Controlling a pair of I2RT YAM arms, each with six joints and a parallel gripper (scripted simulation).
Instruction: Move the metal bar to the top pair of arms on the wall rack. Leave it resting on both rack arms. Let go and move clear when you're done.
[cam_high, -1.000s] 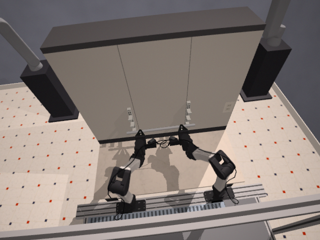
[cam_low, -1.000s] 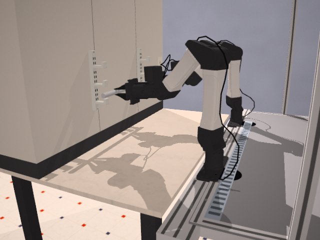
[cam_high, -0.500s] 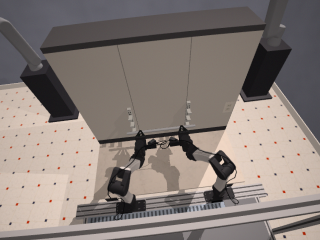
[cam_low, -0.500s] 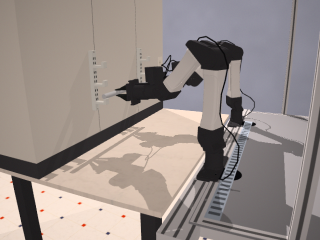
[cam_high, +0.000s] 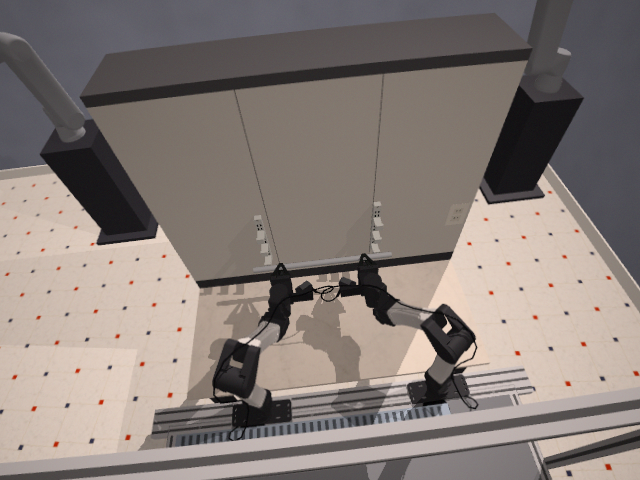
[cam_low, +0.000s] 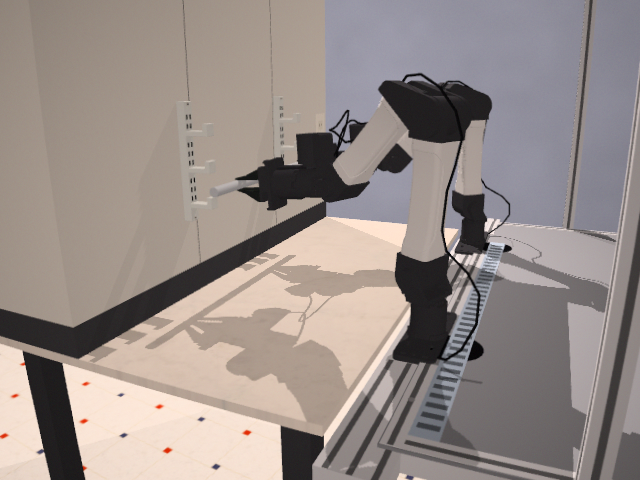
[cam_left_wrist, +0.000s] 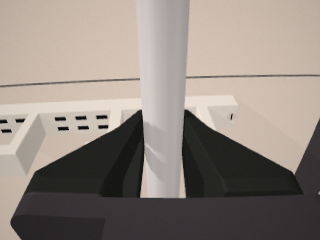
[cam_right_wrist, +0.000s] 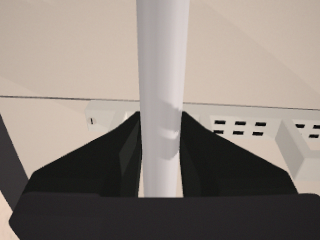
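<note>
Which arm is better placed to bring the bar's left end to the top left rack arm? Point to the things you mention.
Left, I judge. The left fingers (cam_high: 276, 269) (cam_low: 250, 194) grip the bar (cam_high: 325, 261) (cam_low: 224, 188) (cam_left_wrist: 162, 60) (cam_right_wrist: 162, 60) near that end; the right fingers (cam_high: 361, 261) grip nearer the other. Both should probably rise together.
</note>
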